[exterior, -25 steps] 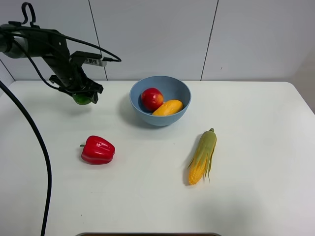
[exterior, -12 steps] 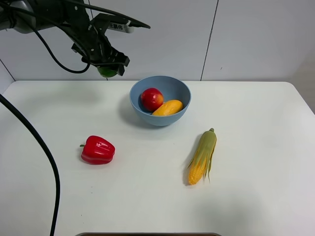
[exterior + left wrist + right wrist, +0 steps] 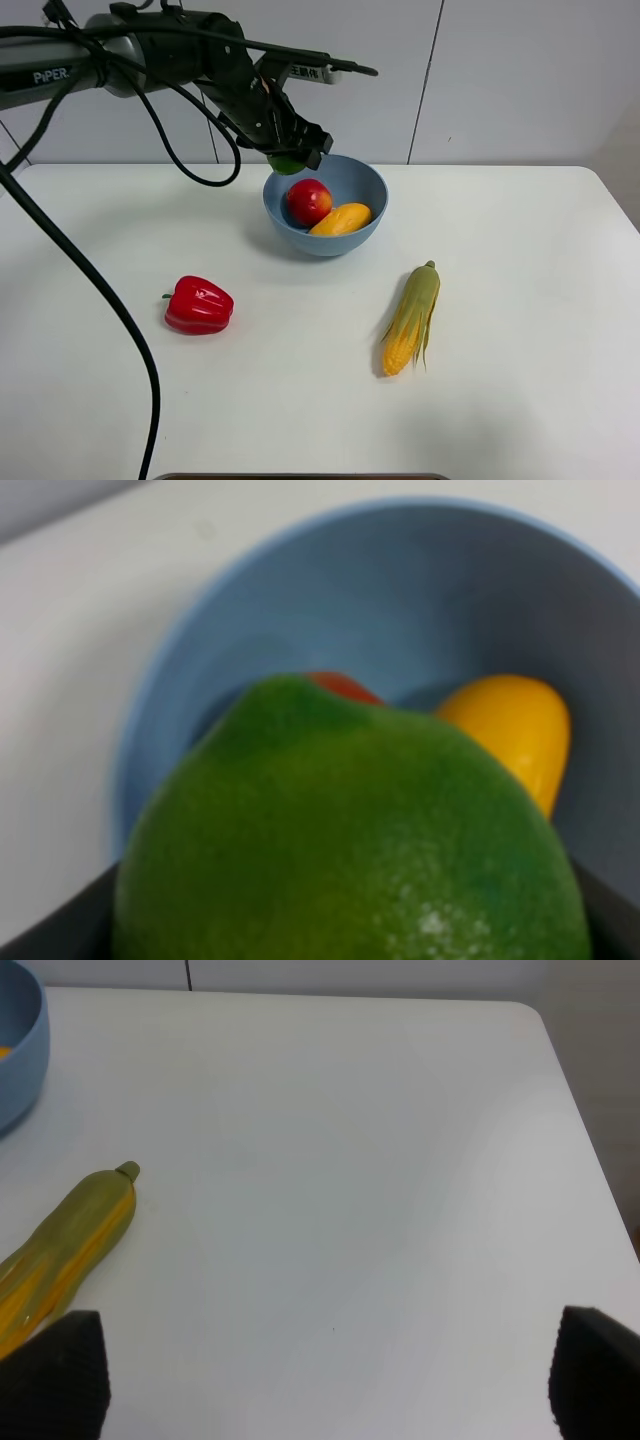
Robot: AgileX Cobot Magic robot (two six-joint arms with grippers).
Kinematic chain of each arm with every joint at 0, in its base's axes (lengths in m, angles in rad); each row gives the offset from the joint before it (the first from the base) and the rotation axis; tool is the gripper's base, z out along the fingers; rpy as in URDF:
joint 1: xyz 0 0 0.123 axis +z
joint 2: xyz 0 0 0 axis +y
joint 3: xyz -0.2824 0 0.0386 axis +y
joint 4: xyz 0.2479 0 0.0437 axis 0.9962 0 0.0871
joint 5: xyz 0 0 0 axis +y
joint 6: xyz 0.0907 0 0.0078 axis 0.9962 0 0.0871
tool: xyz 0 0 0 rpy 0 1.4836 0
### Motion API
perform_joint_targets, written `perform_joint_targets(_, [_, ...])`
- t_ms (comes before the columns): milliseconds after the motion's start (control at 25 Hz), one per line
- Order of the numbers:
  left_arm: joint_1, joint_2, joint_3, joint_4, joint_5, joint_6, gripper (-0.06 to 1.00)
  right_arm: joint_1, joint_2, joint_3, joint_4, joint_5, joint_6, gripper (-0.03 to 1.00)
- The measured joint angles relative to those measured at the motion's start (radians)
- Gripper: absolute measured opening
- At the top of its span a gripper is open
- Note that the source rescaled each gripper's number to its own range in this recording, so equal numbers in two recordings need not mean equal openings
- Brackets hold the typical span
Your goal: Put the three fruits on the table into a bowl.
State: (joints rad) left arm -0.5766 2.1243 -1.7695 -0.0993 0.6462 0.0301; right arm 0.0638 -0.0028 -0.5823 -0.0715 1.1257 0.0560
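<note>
Lime gripped over bowl rim

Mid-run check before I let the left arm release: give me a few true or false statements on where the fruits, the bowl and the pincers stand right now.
1. The left pincer holds the lime above the bowl. True.
2. The apple is lying on the table. False: it sits inside the bowl.
3. The mango lies in the bowl, next to the apple. True.
4. The corn cob is in the bowl with the fruits. False: it lies on the table, in front of the bowl and to its right in the high view.
5. The right pincer grips the bell pepper. False: it is open with nothing between its tips; the pepper lies alone on the table.
</note>
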Motion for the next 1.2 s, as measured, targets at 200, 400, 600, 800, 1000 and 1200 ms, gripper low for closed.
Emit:
perform_joint_targets(200, [-0.011,0.056,0.000,-0.026,-0.021,-0.001,0.00,0.000,0.000,0.000,0.000,0.000,0.000,0.80])
perform_joint_targets(400, [-0.011,0.082,0.000,-0.035,-0.025,-0.001,0.00,0.000,0.000,0.000,0.000,0.000,0.000,0.80])
perform_joint_targets(600, [-0.011,0.089,0.000,-0.034,-0.029,0.000,0.32,0.000,0.000,0.000,0.000,0.000,0.000,0.80])
perform_joint_targets(800, [-0.011,0.087,0.000,-0.034,-0.027,0.000,0.92,0.000,0.000,0.000,0.000,0.000,0.000,0.80])
perform_joint_targets(1000, [-0.010,0.032,0.000,-0.031,0.021,0.000,0.98,0.000,0.000,0.000,0.000,0.000,0.000,0.80])
perform_joint_targets(1200, [0.000,-0.087,0.000,0.034,0.125,0.000,0.97,0.000,0.000,0.000,0.000,0.000,0.000,0.80])
